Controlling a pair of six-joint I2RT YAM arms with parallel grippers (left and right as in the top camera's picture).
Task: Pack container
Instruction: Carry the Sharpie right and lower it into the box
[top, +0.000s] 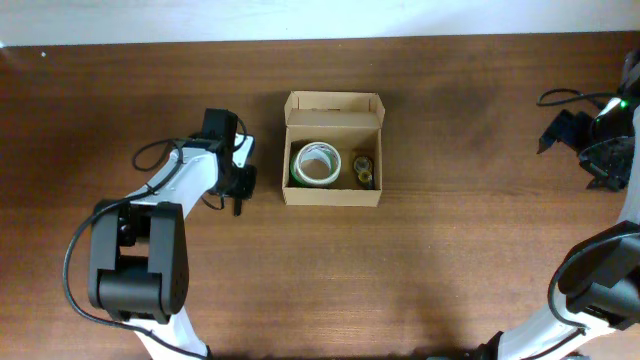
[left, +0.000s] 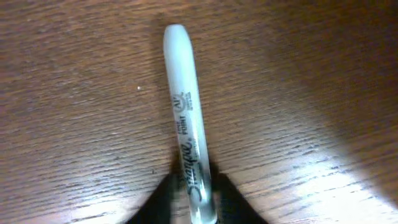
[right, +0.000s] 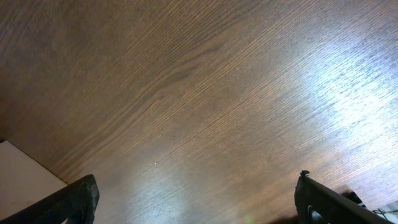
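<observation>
The container (top: 333, 110) is a small tan cardboard box with its lid flap open at the back, in the middle of the table. Inside lie a white tape roll with a green rim (top: 317, 164) and a small dark roll (top: 363, 168). My left gripper (top: 240, 195) is just left of the box, low over the wood. In the left wrist view it (left: 196, 202) is shut on a silver marker (left: 184, 106) that lies along the table. My right gripper (top: 610, 150) is at the far right edge, open and empty (right: 196, 199).
The dark wooden table (top: 450, 250) ends at a pale wall strip along the back. Cables (top: 565, 97) lie near the right arm at the far right. The left arm's base (top: 218, 359) stands at the front left.
</observation>
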